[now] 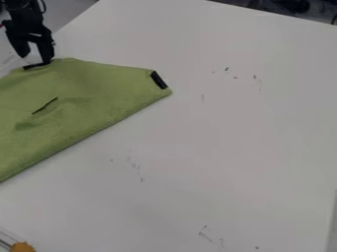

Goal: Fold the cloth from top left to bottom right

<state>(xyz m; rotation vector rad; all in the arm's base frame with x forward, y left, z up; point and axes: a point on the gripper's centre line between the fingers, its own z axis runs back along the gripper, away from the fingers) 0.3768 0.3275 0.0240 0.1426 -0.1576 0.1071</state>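
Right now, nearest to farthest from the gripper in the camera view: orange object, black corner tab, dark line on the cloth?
1. Dark line, left, on the cloth
2. Black corner tab, cloth's right end
3. Orange object, bottom left

A pale, whitish-grey worktop (243, 133) spreads across most of the scene, its far edge slanting down toward the right. Small dark marks (255, 78) and thin scuffs (205, 236) are scattered over it, some toward the far side, others left of the middle and along the near side. Beyond the far right edge lies a dark background (283, 6), its shapes too unclear to name. A plain grey area (66, 11) borders the far left edge. The light falls soft and even across the worktop.
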